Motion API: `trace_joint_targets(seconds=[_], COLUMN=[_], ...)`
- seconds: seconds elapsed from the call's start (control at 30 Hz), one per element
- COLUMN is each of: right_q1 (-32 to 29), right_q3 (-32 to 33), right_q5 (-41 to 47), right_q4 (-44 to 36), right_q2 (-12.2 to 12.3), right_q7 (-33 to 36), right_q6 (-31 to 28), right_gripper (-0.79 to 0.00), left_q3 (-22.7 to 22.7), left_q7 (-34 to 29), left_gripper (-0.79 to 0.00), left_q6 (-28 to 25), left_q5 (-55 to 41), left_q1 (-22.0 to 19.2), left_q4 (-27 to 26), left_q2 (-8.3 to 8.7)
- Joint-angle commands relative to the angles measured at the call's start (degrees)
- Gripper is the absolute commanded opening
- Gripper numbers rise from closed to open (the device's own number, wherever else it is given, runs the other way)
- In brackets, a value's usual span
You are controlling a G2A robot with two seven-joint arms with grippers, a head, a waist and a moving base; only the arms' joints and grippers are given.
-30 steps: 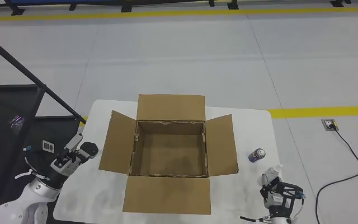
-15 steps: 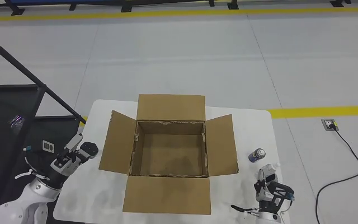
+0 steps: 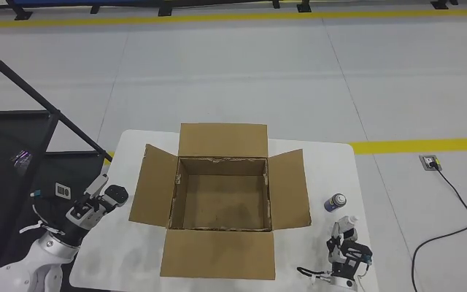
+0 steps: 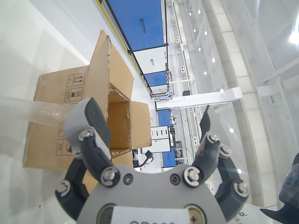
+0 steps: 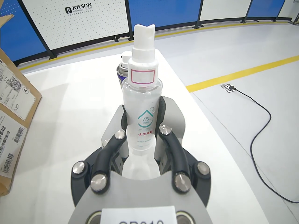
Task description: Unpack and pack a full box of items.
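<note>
okay, right gripper (image 5: 142,114) is clamped on the clear spray bottle (image 5: 141,89), low on its round body, at the lower right of the top view by the corner of the white bench (image 3: 321,157), near the small aerosol can (image 3: 335,202). bottle upright: thin clear plastic, liquid inside, white pump head, glossy label. probably light, smooth, a bit slippery, and the walls may give under a hard squeeze, so hold the body below the shoulder, not the narrow nozzle. can is rigid, cylindrical. cardboard box (image 3: 222,201) centre frame, flaps spread, matte, stiff, ragged edges. left gripper (image 4: 149,115) spread wide, holding nothing, lower left of the top view.
</note>
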Motion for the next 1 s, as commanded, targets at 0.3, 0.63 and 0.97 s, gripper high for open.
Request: trace_joint_targets(seconds=[0.3, 0.63, 0.97], right_q1=[2.8, 2.5, 0.0], right_q3=[-1.0, -0.6, 0.1], right_q5=[0.8, 1.8, 2.8], right_q4=[4.5, 5.5, 1.7], right_q2=[-0.4, -0.4, -0.2], right_q7=[-2.1, -2.8, -3.7], right_q6=[1.4, 0.1, -2.9], right_gripper=[-0.56, -0.326, -0.252], left_q3=[0.0, 0.0, 0.0], left_q7=[0.0, 0.0, 0.0], left_gripper=[0.0, 0.0, 0.0], left_q6=[0.0, 0.0, 0.0], left_q5=[0.0, 0.0, 0.0], left_q1=[0.0, 0.0, 0.0], left_q4=[0.0, 0.0, 0.0], left_q2=[0.0, 0.0, 0.0])
